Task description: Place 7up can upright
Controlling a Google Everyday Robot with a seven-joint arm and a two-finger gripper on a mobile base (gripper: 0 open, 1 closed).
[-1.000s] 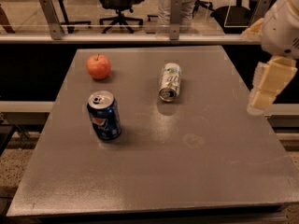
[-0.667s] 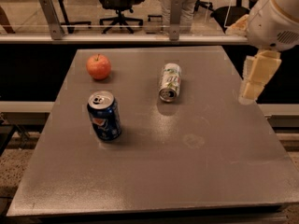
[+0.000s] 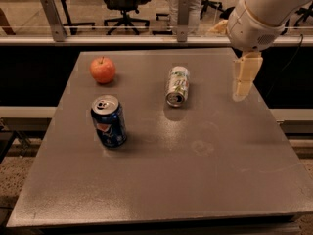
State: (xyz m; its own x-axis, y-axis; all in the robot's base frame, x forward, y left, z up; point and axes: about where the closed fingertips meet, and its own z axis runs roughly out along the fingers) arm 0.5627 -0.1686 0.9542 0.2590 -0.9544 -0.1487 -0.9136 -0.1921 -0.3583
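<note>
The 7up can (image 3: 177,85), silvery-white with green markings, lies on its side near the middle back of the grey table (image 3: 161,180), its top end facing the front. My gripper (image 3: 243,82) hangs from the white arm above the table's right side, well to the right of the can and apart from it. It holds nothing.
A dark blue Pepsi can (image 3: 108,121) stands upright at the left of the table. A red apple (image 3: 102,69) sits at the back left. A glass railing and office chairs (image 3: 123,4) are behind the table.
My arm and gripper have moved left and toward the back of the table, closer to the lying can. The cans and apple have not moved.
</note>
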